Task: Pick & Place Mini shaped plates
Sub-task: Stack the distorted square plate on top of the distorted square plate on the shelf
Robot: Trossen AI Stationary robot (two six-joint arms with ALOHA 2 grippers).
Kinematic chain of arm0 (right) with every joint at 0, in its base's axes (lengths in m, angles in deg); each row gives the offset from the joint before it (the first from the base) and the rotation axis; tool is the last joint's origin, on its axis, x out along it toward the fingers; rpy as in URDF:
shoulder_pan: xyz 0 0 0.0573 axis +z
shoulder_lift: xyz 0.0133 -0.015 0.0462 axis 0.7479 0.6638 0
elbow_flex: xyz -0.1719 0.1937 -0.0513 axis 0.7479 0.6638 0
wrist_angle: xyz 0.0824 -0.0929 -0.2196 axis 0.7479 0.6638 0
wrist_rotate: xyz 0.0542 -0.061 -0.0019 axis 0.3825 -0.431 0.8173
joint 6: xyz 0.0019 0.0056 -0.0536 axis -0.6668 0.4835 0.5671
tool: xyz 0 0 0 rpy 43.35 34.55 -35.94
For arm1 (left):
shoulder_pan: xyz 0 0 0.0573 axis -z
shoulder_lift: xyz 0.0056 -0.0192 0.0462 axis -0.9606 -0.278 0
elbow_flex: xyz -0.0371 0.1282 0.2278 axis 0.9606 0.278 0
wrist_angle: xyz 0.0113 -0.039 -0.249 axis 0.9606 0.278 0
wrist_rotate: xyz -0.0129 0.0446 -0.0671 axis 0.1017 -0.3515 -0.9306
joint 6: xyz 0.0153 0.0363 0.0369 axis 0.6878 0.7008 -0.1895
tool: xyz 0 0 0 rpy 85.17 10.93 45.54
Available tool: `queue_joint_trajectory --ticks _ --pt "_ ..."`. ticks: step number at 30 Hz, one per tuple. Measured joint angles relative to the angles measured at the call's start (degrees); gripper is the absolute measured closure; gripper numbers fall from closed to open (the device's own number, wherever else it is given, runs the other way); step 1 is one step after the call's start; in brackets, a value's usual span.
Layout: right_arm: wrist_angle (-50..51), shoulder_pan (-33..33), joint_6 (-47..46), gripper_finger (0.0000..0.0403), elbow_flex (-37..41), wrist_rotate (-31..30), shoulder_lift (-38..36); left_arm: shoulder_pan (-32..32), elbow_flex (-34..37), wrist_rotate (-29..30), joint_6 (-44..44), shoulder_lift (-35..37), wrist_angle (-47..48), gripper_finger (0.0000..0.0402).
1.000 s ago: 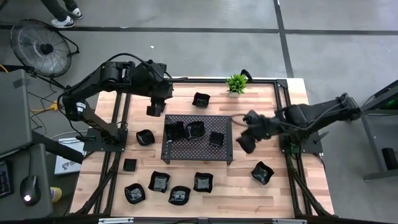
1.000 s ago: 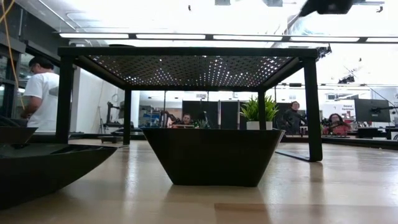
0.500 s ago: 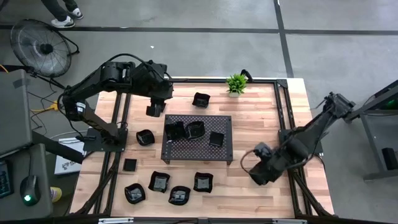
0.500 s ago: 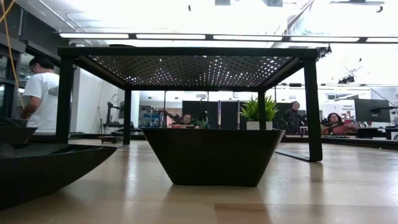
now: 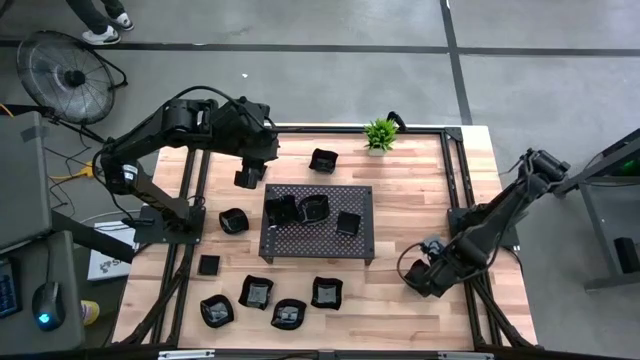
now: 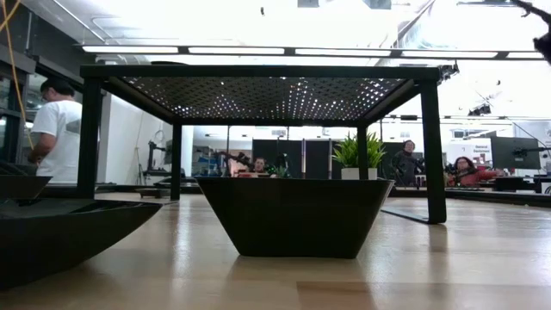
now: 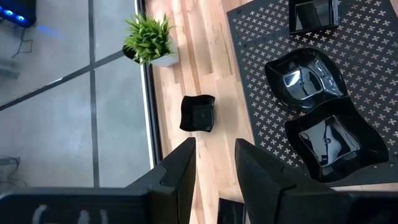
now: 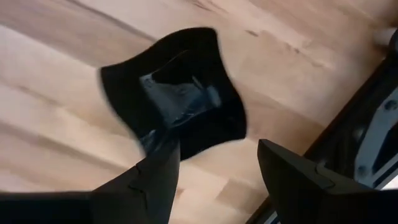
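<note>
overhead camera looks straight down on the whole worktop [image 5: 400,300], low camera level beneath the perforated tray [image 6: 258,90], wrist cameras close above.

Wooden table [image 5: 400,205], perforated tray [image 5: 300,240], black plates [image 5: 258,292], potted plant [image 5: 379,134]

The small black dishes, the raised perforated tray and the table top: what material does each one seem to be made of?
The small glossy black wavy-rimmed dish looks like glazed ceramic or hard plastic: it mirrors light sharply, and the look leaves it open which. The dark rectangular perforated tray seems to be matte painted metal, a thin sheet with punched cross-shaped holes. The pale wooden table top shows planks with grain, apparently lightly varnished.
</note>
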Motion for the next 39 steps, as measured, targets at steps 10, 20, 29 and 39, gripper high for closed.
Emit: queue_joint_trajectory --ticks 10,20,29,39 --pt "-10.9 -0.1 3.9 0.0192 9.7 -0.4 0.0 0.0 0.0 -0.9 0.0 0.0 0.0 0.0293" --pt "-14.5 -0.1 4.9 0.0205 13.0 -4.5 0.0 0.0 0.0 -1.2 -1.5 0.0 0.0 0.0293" --pt "-13.9 -0.1 7.5 0.026 13.0 -5.8 0.0 0.0 0.0 -1.4 -3.1 0.0 0.0 0.0293" --pt "-13.8 -0.1 7.8 0.0326 12.9 -6.0 0.0 0.0 0.0 -1.4 -4.6 0.0 0.0 0.0293"
